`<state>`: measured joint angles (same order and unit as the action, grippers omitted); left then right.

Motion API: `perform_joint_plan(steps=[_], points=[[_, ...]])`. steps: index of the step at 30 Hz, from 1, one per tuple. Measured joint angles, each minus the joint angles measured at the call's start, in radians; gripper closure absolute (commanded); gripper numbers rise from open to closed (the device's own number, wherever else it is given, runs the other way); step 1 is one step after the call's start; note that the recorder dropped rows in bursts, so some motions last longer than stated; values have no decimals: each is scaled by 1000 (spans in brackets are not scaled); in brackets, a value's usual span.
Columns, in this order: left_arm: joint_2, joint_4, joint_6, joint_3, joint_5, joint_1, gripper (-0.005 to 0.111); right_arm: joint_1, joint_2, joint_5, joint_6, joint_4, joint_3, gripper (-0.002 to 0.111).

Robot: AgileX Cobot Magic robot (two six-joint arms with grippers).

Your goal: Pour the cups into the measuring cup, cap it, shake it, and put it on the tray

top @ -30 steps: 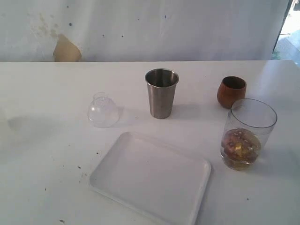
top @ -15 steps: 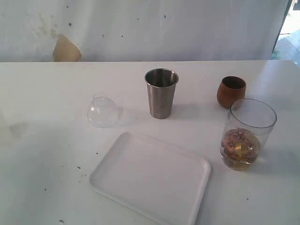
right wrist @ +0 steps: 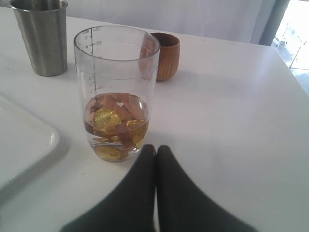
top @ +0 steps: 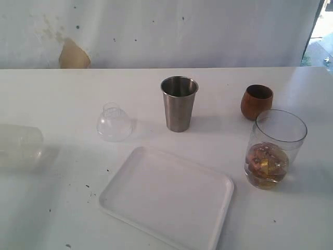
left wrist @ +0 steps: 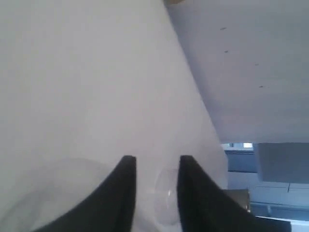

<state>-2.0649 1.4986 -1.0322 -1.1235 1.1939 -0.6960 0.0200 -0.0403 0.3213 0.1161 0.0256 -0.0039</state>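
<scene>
The clear measuring cup (top: 273, 148) (right wrist: 116, 92) stands upright at the right with gold coins and brown pieces in its bottom. Behind it sits the wooden cup (top: 257, 101) (right wrist: 166, 55). The steel tumbler (top: 179, 103) (right wrist: 42, 36) stands mid-table. At the far left edge the frosted cup (top: 18, 146) shows blurred and seems to be on its side. The white tray (top: 166, 195) lies in front. My right gripper (right wrist: 155, 149) is shut on nothing, just short of the measuring cup's base. My left gripper (left wrist: 155, 162) is partly closed around the frosted cup. Neither gripper shows in the exterior view.
A small clear dome lid (top: 114, 122) (left wrist: 166, 198) rests on the table left of the steel tumbler. A white wall with a tan patch (top: 73, 54) runs behind the table. The table's right edge (top: 325, 70) lies beyond the wooden cup.
The frosted cup has come into the exterior view at the far left, where only a shadow lay before. Nothing else on the table has moved.
</scene>
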Motion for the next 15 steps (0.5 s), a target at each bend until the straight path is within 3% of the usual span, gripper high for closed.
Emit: perform_joint_plan(steps=[4,6,8,9,11,15], points=[[0,-26,10,0,11,45,91,0,0,0,0,0,0,108],[0,-88,31,0,8,82,84,0,0,0,0,0,0,108],[4,-102,47,0,8,107,66,0,0,0,0,0,0,108],[6,-102,50,0,8,108,52,0,0,0,0,0,0,108],[18,-96,53,0,25,108,45,0,0,0,0,2,0,108],[50,-126,66,-76,25,108,45,0,0,0,0,2,0,108]])
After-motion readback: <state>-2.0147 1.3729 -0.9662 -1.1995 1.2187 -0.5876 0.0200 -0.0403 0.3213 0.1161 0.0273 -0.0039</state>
